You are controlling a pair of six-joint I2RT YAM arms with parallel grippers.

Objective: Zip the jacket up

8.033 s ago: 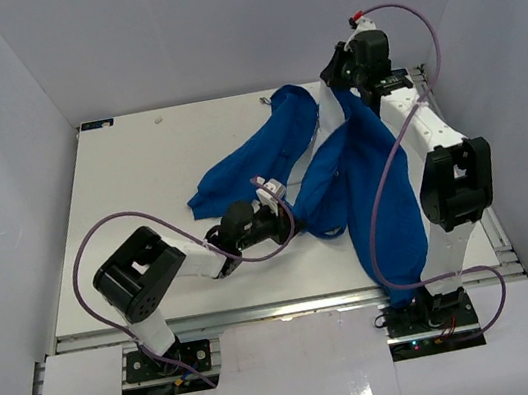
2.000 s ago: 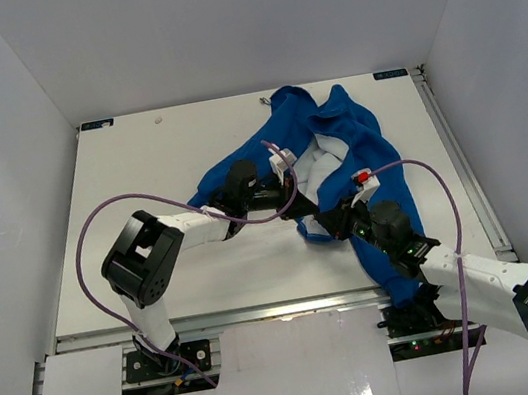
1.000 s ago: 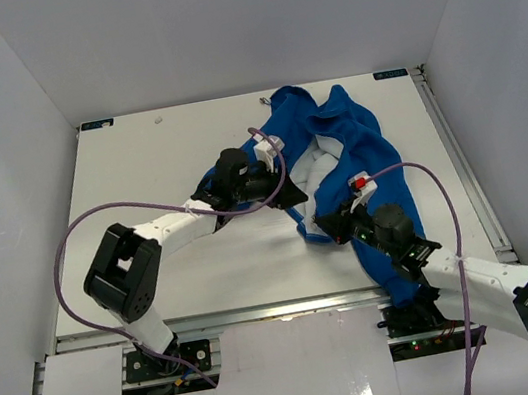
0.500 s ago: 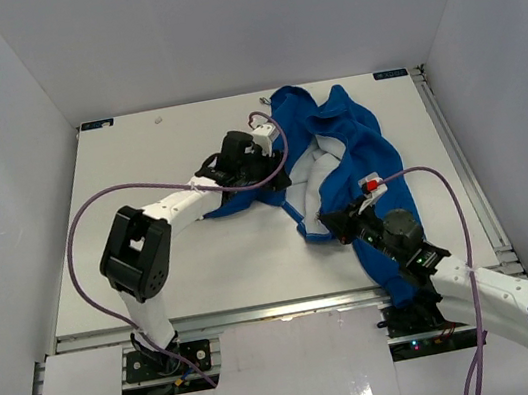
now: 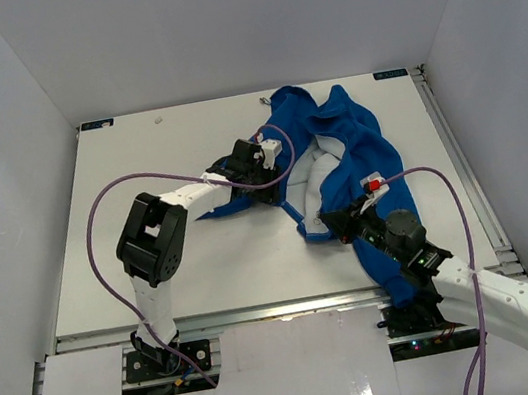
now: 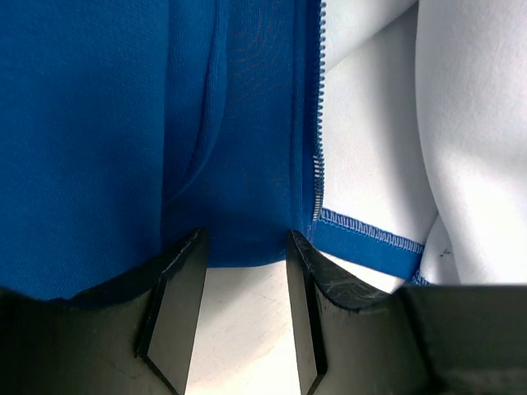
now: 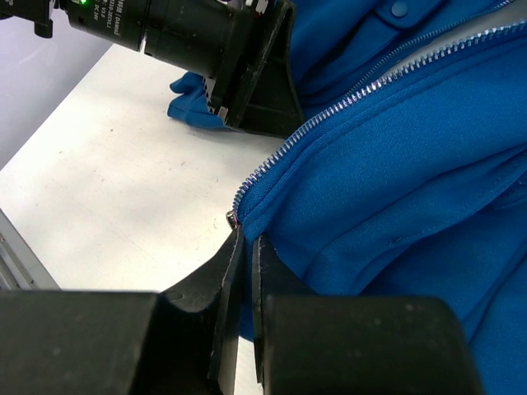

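Note:
The blue jacket lies open at the table's back right, its white lining showing. My left gripper is open at the left front panel; in the left wrist view its gripper has the blue hem edge just inside its fingertips, with the zipper teeth and lining to the right. My right gripper is shut on the jacket's other bottom hem corner. In the right wrist view the gripper pinches fabric right below the zipper's metal end.
White table stretches left of the jacket, with grey walls around it. Purple cables loop off both arms. A jacket sleeve hangs towards the near edge under the right arm. The left gripper shows in the right wrist view.
The left gripper has shifted slightly back and left along the left panel's hem, and its elbow swung right. The right gripper has moved from the back right and shut on the hem corner.

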